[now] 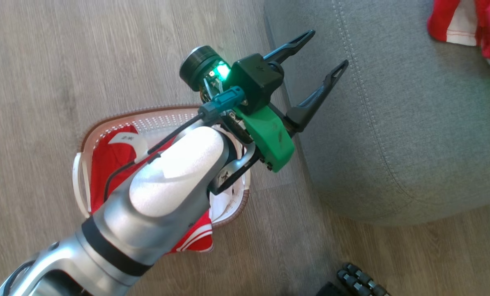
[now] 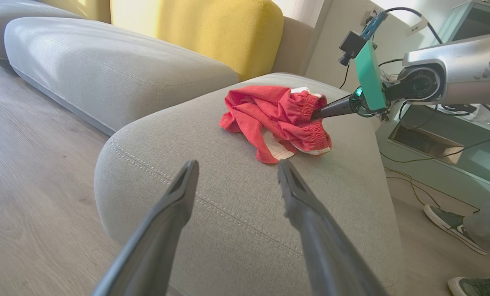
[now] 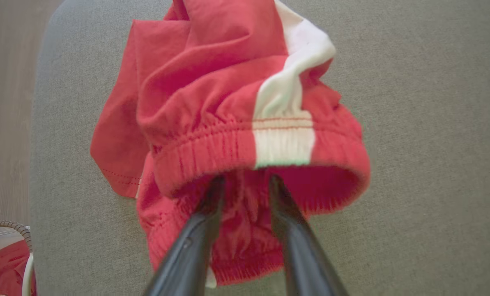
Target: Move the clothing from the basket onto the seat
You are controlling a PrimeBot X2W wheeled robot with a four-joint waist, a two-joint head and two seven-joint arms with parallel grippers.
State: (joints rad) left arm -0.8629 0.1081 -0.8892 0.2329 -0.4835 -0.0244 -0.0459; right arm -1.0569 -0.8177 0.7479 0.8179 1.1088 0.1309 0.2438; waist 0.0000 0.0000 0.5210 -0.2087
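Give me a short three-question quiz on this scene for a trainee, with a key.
1. True or false: the basket is empty.
2. Fill in the word: the left gripper hangs over the edge of the seat with its jaws ____.
3. Where do the red shorts lie? A: in the basket. B: on the seat. C: held in the air by the left gripper.

Key
1. False: red clothing lies in it.
2. Open.
3. B.
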